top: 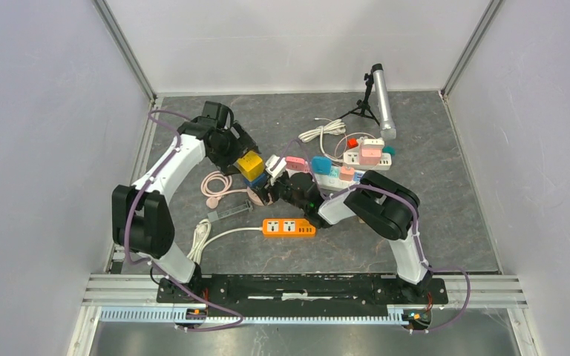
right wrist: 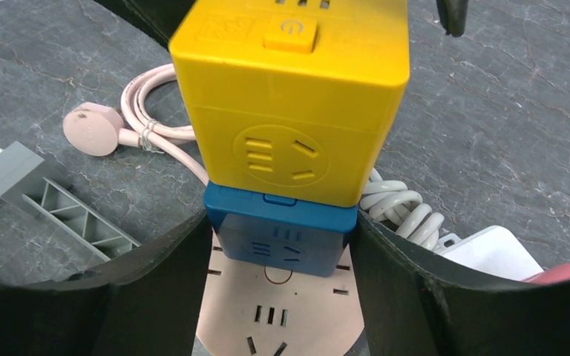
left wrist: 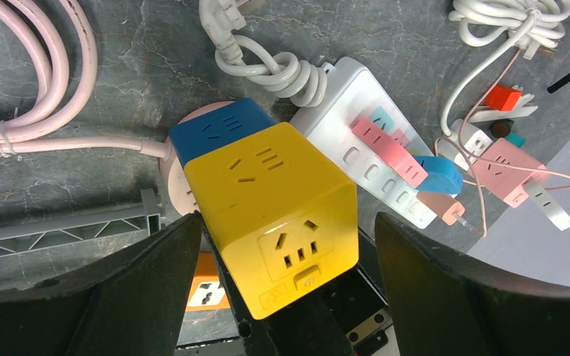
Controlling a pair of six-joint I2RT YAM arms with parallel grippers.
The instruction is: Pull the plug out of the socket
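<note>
A yellow cube socket adapter (top: 250,165) is stacked on a blue cube adapter (right wrist: 282,237), which stands on a round pink socket (right wrist: 282,311) with a pink cable (top: 215,183). My left gripper (top: 234,152) straddles the yellow cube (left wrist: 274,200). Its left finger (left wrist: 156,274) is against the cube and there is a gap at the right finger (left wrist: 430,274), so it is open. My right gripper (top: 267,189) comes in from the other side. Its fingers (right wrist: 156,282) press both sides of the blue cube just above the pink socket.
An orange power strip (top: 288,227) lies near the front. A white power strip (top: 334,178) with pink and blue plugs sits right of the stack, and another strip (top: 367,154) lies behind it. A grey bracket (top: 230,211), a white coiled cable (top: 323,132) and a small tripod lamp (top: 381,100) are nearby.
</note>
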